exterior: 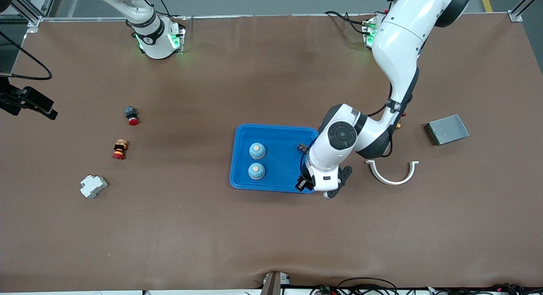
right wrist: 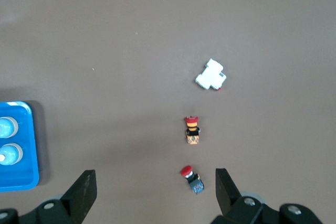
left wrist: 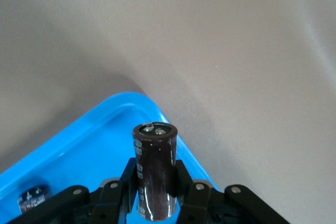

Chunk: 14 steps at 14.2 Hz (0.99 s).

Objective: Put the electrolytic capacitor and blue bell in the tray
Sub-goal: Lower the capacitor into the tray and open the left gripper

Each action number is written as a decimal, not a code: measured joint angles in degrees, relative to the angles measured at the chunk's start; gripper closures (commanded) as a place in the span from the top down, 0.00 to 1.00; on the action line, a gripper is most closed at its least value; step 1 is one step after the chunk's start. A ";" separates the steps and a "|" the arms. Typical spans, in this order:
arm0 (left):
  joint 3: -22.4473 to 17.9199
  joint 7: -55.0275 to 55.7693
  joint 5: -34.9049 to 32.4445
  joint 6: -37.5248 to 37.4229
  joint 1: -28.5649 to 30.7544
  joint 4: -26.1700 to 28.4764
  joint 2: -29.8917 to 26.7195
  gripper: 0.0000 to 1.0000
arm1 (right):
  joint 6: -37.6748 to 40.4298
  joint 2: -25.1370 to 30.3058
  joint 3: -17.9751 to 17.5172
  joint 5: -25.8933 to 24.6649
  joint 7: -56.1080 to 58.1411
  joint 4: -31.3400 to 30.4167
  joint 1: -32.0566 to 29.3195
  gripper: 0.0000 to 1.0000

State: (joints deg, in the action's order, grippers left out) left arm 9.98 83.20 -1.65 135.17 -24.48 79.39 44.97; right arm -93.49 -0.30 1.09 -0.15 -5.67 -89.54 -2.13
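Note:
The bright blue tray lies mid-table. Two blue bells stand in it, and a small dark capacitor lies in it near the rim toward the left arm's end. My left gripper hangs over the tray's corner nearest the front camera at that end. In the left wrist view it is shut on a dark brown electrolytic capacitor, over the tray's corner. My right gripper is open and empty, high over the table toward the right arm's end.
A grey metal box and a white curved piece lie toward the left arm's end. Two red-capped push buttons and a white breaker lie toward the right arm's end.

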 measured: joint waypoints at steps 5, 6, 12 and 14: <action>-0.06 2.53 -0.03 0.00 -2.30 0.02 1.60 0.00 | 1.19 -0.36 -0.01 2.57 -0.15 0.01 -0.86 1.00; -0.11 3.23 -0.04 0.00 -2.84 0.04 2.00 0.00 | 1.29 -0.36 0.00 3.09 -0.19 0.01 -0.98 1.00; -1.39 3.84 -0.06 -0.10 -3.21 0.23 4.17 0.00 | 3.05 -0.52 -0.28 3.45 0.03 -0.29 -1.19 1.00; -1.62 3.84 -0.06 -0.09 -3.19 0.24 5.21 0.00 | 3.29 -0.79 -0.55 3.45 2.21 -0.35 -1.18 1.00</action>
State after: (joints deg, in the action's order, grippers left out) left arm 8.36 87.04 -1.70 135.07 -27.67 79.64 50.17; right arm -90.20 -1.09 0.54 3.31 -3.45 -89.89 -3.31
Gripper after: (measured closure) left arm 0.678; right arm 0.000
